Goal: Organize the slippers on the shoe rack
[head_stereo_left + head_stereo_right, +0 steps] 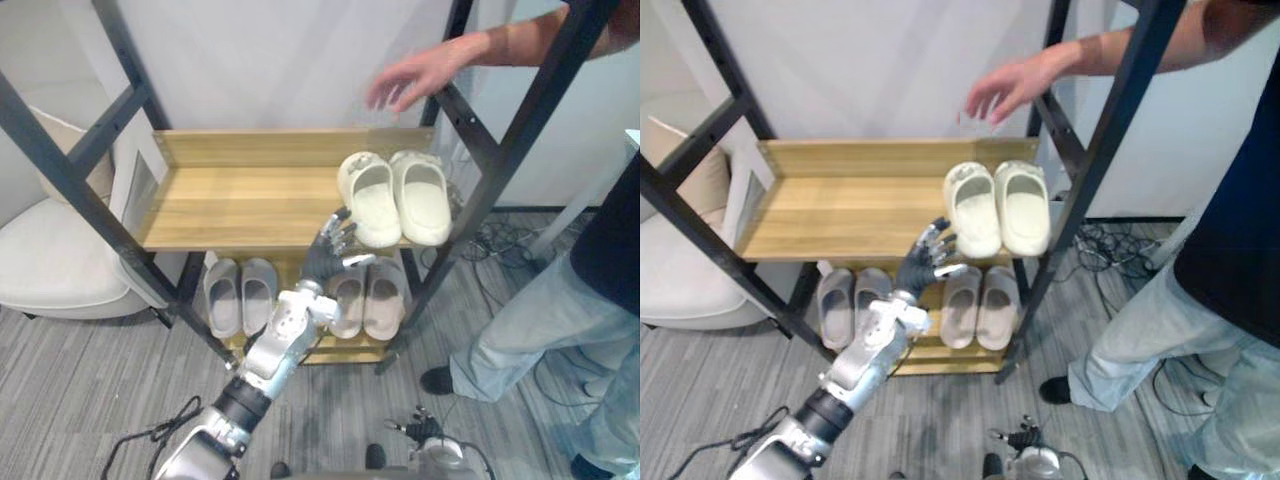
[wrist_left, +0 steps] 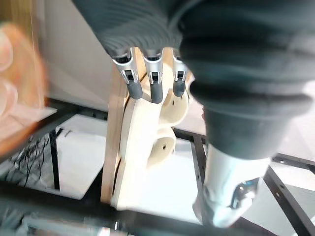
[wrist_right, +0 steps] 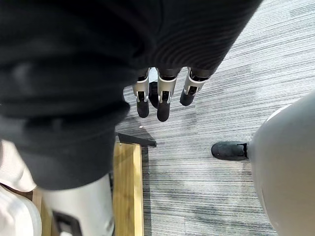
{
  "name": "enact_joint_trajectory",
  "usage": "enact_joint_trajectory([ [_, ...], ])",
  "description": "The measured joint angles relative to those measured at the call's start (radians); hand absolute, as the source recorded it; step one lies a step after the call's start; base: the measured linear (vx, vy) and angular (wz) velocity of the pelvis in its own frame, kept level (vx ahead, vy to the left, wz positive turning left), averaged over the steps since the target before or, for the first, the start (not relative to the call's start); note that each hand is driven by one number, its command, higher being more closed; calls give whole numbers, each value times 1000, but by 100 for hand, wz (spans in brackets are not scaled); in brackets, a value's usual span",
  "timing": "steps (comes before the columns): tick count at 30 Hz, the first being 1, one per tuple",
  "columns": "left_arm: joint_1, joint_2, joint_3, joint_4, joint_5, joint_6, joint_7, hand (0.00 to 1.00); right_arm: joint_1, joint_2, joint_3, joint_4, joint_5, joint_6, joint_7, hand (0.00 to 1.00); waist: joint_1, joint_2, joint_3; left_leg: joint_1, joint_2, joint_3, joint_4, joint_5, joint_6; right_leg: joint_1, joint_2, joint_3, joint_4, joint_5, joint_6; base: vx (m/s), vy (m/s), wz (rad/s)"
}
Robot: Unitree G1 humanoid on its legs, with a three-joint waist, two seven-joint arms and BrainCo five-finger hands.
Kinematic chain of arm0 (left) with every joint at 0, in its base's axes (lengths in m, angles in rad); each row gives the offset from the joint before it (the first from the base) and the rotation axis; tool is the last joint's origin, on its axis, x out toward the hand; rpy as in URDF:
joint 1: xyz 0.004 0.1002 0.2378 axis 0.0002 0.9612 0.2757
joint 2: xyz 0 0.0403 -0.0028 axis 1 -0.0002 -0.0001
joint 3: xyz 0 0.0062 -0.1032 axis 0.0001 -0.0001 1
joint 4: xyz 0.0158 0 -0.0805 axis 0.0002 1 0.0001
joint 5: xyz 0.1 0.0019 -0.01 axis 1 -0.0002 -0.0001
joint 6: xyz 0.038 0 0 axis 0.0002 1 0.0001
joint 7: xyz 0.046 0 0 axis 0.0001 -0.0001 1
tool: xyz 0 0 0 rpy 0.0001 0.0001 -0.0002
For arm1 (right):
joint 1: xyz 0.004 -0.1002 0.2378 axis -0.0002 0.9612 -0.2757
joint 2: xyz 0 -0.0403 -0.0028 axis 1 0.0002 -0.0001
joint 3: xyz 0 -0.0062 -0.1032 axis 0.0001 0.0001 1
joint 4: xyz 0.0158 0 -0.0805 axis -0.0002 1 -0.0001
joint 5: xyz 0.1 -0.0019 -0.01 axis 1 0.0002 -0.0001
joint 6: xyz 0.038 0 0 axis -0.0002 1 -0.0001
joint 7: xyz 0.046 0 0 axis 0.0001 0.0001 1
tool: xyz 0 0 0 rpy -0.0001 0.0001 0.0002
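Your rack's (image 1: 250,205) top shelf holds cream slippers (image 1: 395,200) at its right end; two more pairs (image 1: 240,295) sit below. Your left hand (image 1: 325,258), fingers loosely spread, is just beside the cream pair. Your right hand (image 3: 164,101) hangs over the floor (image 3: 236,98), fingers straight.

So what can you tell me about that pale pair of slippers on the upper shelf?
The cream slippers are a chunky, rounded pair, foam-like, each with a wide foot opening. They lie side by side, touching, soles down, at the right end of the wooden upper shelf, near ends at its front edge. The left robot hand, fingers open, reaches to the left slipper's near end; contact is unclear.
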Motion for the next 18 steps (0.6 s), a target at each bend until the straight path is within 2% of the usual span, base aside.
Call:
enact_joint_trajectory([
  [3, 75, 31, -64, -50, -23, 6, -67, 0, -1, 0, 2, 0, 0, 0, 4, 0, 5, 6, -3, 0, 0, -2, 1, 0, 0, 1, 0, -3, 0, 0, 0, 0, 0, 0],
  [7, 158, 39, -91, -55, -38, 25, -126, 0, 0, -4, 10, 0, 0, 0, 9, 0, 8, 15, -9, 0, 0, -7, 2, 0, 0, 2, -1, -8, 0, 0, 0, 0, 0, 2],
  [12, 235, 46, -101, -46, -39, 28, -152, 0, 2, -11, 22, 1, 0, 0, 14, 0, 9, 17, -11, 1, 0, -28, 3, 1, 0, 14, -1, -25, 0, -5, 1, -5, -4, 12],
  [14, 247, 49, -106, -6, -35, 28, -164, 0, 6, -11, 23, 2, -1, 0, 17, 0, 13, 18, -12, 3, 0, -30, 3, 0, 0, 18, -1, -26, 0, -7, 1, -9, -6, 6],
  [18, 269, 61, -104, 187, 8, 37, -165, 0, 4, -12, 40, 1, 0, -2, 17, 0, 14, 17, -11, 2, 1, -30, 4, 0, 0, 17, 0, -26, 0, -7, 1, 0, 0, 0],
])
